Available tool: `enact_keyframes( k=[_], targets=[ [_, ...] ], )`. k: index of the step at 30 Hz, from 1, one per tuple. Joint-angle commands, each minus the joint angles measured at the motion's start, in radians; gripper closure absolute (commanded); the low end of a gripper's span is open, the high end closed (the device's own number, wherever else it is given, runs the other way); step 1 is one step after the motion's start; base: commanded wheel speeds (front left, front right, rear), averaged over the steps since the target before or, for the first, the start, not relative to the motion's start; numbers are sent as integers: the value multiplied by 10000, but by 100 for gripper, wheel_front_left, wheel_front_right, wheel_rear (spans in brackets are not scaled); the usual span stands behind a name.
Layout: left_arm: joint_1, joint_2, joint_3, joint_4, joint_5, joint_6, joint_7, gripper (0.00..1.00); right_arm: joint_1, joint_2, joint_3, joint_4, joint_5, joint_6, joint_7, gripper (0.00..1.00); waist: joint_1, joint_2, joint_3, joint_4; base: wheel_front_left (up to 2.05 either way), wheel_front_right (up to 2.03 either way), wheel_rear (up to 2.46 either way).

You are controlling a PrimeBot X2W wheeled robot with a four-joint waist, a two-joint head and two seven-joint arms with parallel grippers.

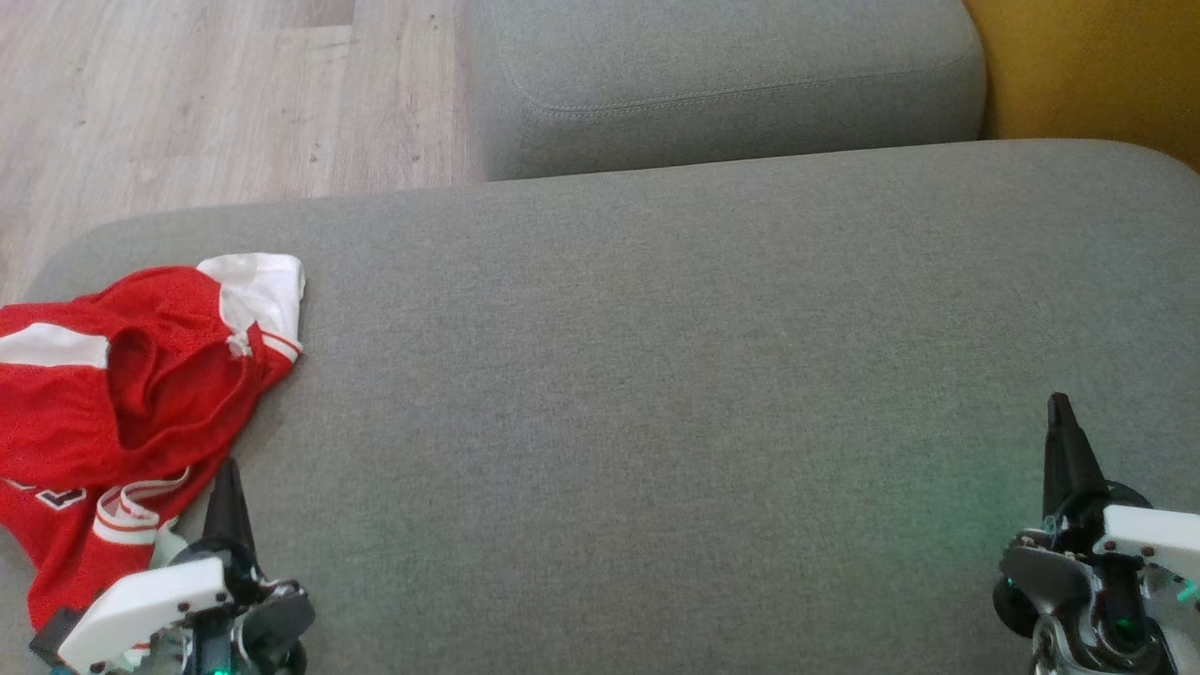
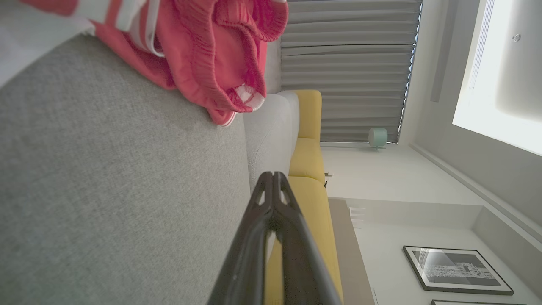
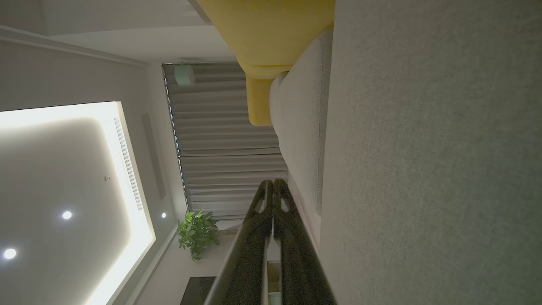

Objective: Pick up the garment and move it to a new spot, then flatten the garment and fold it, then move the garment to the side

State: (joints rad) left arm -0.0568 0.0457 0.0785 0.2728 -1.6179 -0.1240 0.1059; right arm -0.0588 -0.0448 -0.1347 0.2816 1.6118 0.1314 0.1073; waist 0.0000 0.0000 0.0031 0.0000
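Your garment (image 1: 122,394), a crumpled red jersey with white trim, lies at the left end of the grey cushion (image 1: 656,375), and part of it runs off the head view's left edge. Your left gripper (image 1: 228,469) hovers near its closest edge, its 2 fingers clenched together on nothing. Your right gripper (image 1: 1061,412) is well apart at the right, fingers likewise pressed together and empty.

Left hand (image 1: 228,473), right hand (image 1: 1060,412): white screwed shells (image 1: 141,600), long black tapered fingers (image 1: 1069,464), green lights (image 1: 1187,591).
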Motion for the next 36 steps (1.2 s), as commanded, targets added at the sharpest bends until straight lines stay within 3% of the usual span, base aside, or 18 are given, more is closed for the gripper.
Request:
enact_keyframes(
  k=[1, 7, 8, 20, 36],
  targets=[
    [-511, 45, 349, -279, 90, -67, 70, 100, -491, -54, 213, -368, -28, -7, 57, 100, 0, 0, 0, 0, 0, 0, 0],
    [-511, 45, 349, -279, 90, -67, 70, 100, -491, -54, 213, -368, -28, -7, 57, 100, 0, 0, 0, 0, 0, 0, 0],
    [6, -2, -8, 37, -2, 9, -8, 0, 5, 4, 6, 44, 3, 0, 0, 0, 0, 0, 0, 0, 0, 0, 0],
    [177, -8, -174, 347, 545, 4, -278, 0, 113, -4, 497, 432, -304, -1, -272, 0, 0, 0, 30, 10, 0, 0, 0],
    [185, -1, -346, -222, 2780, 213, -748, 0, 15, 21, 871, 319, -3141, -2, -746, 0, 0, 0, 44, 82, 0, 0, 0]
  ],
)
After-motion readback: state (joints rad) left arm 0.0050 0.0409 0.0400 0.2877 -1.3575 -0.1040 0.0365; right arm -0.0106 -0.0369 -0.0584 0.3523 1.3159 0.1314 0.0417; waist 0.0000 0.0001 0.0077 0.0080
